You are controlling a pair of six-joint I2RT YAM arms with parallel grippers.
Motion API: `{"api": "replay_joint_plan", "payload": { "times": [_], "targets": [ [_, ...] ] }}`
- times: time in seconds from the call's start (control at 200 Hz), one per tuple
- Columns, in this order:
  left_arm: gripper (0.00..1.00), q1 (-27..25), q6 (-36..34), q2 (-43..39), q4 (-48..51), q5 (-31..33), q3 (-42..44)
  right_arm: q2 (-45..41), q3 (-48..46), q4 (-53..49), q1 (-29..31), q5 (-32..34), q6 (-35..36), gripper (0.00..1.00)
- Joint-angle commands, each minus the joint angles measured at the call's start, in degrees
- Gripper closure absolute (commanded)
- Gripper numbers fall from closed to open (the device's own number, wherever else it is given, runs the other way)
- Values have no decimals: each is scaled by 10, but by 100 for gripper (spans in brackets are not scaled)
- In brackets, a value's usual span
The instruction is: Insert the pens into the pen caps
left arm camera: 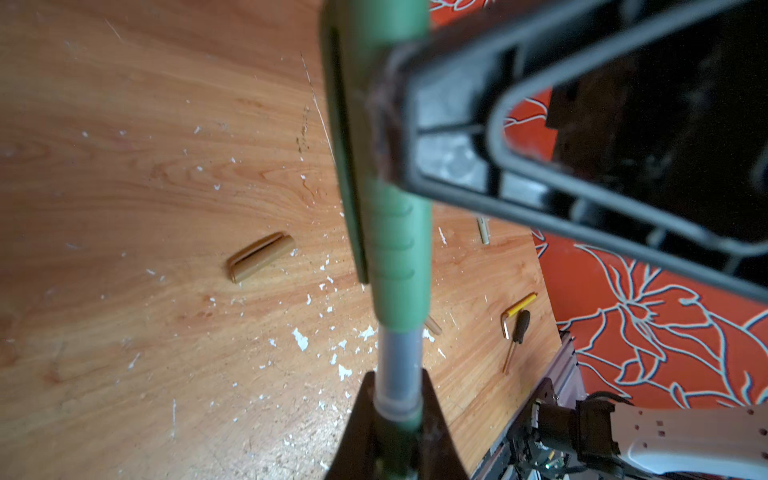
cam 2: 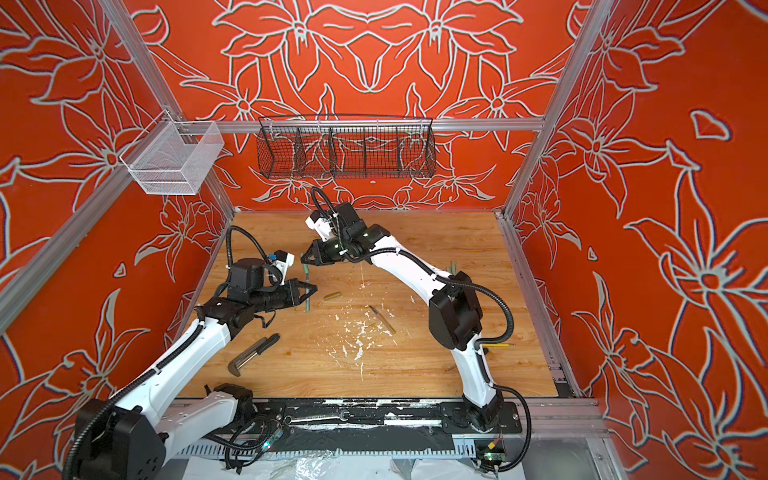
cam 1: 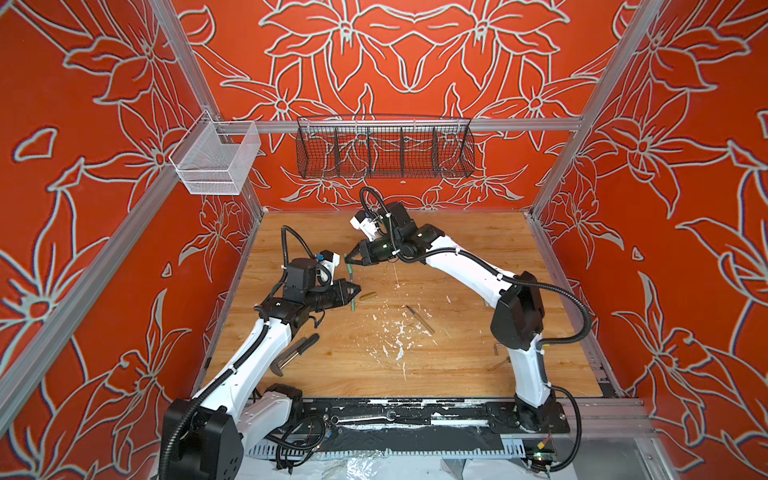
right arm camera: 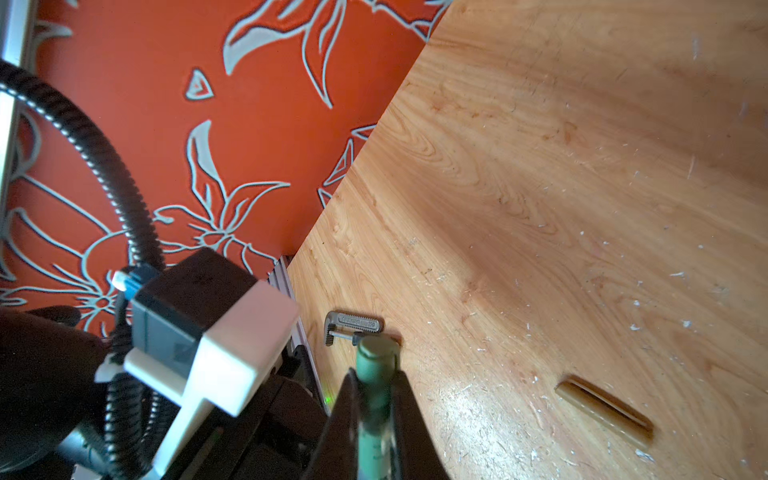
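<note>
Two grippers meet above a wooden table [cam 1: 457, 257]. The left gripper [cam 1: 355, 289] clenches one green plastic pen [left arm camera: 397, 365]; the right gripper [cam 1: 348, 259] clenches one green clipped pen cap [left arm camera: 370, 62]. One short tan pen cap [cam 1: 368, 296] and one thin tan pen [cam 1: 420, 320] lie on the wood.

One green pen [cam 1: 351, 276], one tan pen [cam 1: 420, 320], two far pens [cam 2: 450, 268]; one green cap [left arm camera: 390, 249], one tan cap [cam 1: 368, 296]; one clamp [cam 1: 291, 353].

Left gripper [cam 2: 311, 288] clamps one green pen and right gripper [cam 2: 304, 262] clamps one green cap
</note>
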State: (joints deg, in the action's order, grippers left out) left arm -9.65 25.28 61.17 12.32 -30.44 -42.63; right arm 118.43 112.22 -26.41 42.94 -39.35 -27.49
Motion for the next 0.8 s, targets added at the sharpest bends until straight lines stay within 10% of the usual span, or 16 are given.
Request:
{"api": "replay_joint_plan", "payload": {
  "times": [0.0,0.791],
  "targets": [
    [100,16,-12,2,-158,54,-49,-28,-39,-70,22,-42,8,97],
    [100,59,-65,47,-203,-45,-173,7,20,-306,12,-78,141,100]
  ]
}}
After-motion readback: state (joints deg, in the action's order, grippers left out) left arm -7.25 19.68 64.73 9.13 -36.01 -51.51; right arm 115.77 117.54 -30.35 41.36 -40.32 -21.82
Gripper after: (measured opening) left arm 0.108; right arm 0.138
